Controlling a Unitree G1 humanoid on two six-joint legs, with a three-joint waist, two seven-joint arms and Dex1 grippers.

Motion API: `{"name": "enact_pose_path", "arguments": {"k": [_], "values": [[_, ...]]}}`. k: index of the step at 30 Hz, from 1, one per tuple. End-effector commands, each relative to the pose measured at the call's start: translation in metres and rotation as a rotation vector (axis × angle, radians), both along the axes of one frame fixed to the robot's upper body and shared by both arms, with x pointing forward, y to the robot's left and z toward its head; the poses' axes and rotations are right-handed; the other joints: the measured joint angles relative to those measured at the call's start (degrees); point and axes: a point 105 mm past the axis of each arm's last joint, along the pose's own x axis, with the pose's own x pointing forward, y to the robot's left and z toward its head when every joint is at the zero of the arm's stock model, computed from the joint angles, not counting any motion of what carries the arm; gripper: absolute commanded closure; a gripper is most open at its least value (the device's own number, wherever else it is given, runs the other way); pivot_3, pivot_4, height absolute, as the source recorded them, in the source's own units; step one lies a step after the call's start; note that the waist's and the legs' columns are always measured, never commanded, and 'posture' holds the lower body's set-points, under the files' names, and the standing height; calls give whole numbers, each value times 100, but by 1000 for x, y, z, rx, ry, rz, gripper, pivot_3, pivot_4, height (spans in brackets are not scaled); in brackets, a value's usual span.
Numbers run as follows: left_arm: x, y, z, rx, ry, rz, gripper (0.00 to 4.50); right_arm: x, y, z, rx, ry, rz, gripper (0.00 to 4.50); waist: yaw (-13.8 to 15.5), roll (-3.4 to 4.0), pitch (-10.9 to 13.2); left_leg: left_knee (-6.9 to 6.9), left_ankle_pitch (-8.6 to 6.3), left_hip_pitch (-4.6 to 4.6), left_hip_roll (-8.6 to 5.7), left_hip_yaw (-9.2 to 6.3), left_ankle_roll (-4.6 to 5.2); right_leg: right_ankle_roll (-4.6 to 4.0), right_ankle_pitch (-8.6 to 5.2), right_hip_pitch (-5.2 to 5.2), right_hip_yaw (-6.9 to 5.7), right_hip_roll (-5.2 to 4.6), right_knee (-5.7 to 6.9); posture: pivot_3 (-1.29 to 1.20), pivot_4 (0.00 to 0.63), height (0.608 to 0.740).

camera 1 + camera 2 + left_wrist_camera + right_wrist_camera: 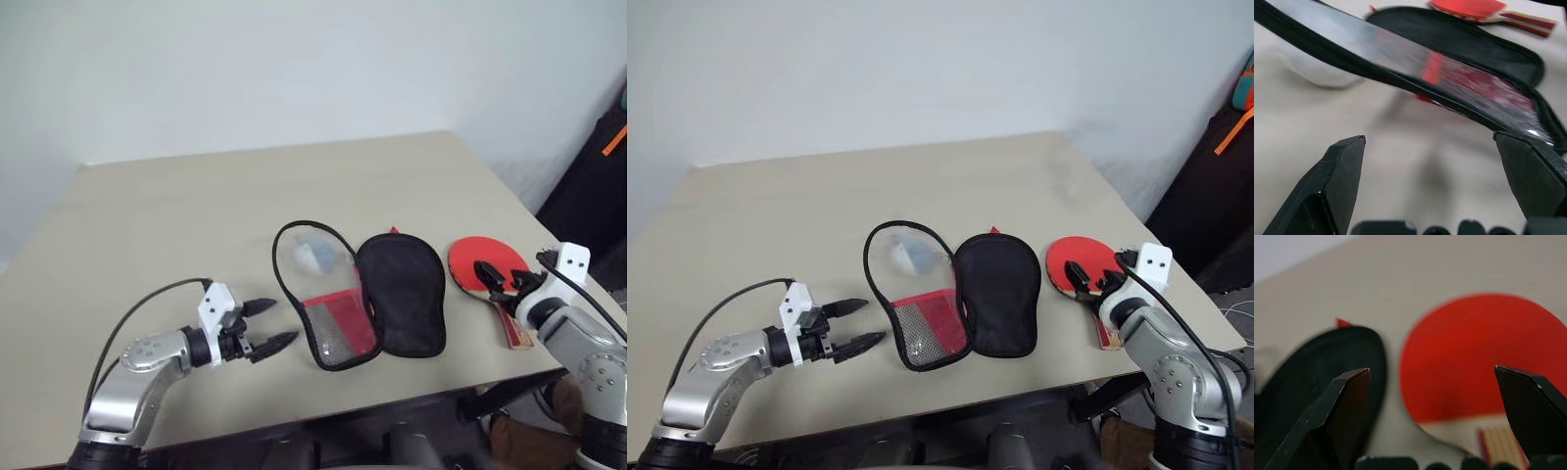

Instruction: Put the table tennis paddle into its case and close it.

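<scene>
One case lies unzipped, paddle outside on table.

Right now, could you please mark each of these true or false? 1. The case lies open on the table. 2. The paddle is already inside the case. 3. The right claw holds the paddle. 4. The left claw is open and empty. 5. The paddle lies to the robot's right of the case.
1. True. The case lies unzipped, with both halves spread flat on the table.
2. False. The paddle lies on the table beside the case, not in it.
3. False. The right claw is open above the paddle and grips nothing.
4. True. The left claw is open with nothing between its fingers.
5. True.
</scene>
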Motion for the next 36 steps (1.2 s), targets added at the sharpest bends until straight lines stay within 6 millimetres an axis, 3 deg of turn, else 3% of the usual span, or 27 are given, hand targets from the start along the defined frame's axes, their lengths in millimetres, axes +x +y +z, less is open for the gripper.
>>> {"name": "enact_pose_path", "arguments": {"k": [1,10,21,24,32,36], "values": [[8,-3,5,-4,-49,-25,0,-12,-11,7,-41,11,-41,96,15,0,-1,1,0,0,0,0,0,0,0,1,0,0,0,0,0,740],[18,-4,-2,-17,-51,-60,0,-28,-26,-27,-77,149,-102,96,-1,-2,-1,2,0,-1,0,2,1,4,1,1,0,0,-2,0,0,740],[15,-2,-7,-14,-60,-55,0,-24,-9,-48,-168,217,4,96,-4,-21,-6,2,0,3,2,1,1,3,0,3,-1,0,-2,0,0,740],[14,-3,-8,-15,-60,-54,0,-22,-9,-50,-183,224,5,697,-5,-29,-6,2,0,6,3,1,0,4,1,5,-1,1,-2,0,0,740],[13,-5,-15,-18,-53,-51,0,-17,-15,-43,-198,194,-32,3304,-1,-35,-7,3,0,10,4,1,0,3,0,11,-2,1,-2,0,0,740],[14,-5,-17,-18,-51,-55,0,-16,-10,-29,-153,152,-34,3354,-4,-36,-7,3,0,12,4,1,0,3,0,10,-1,2,-2,0,0,740]]}}
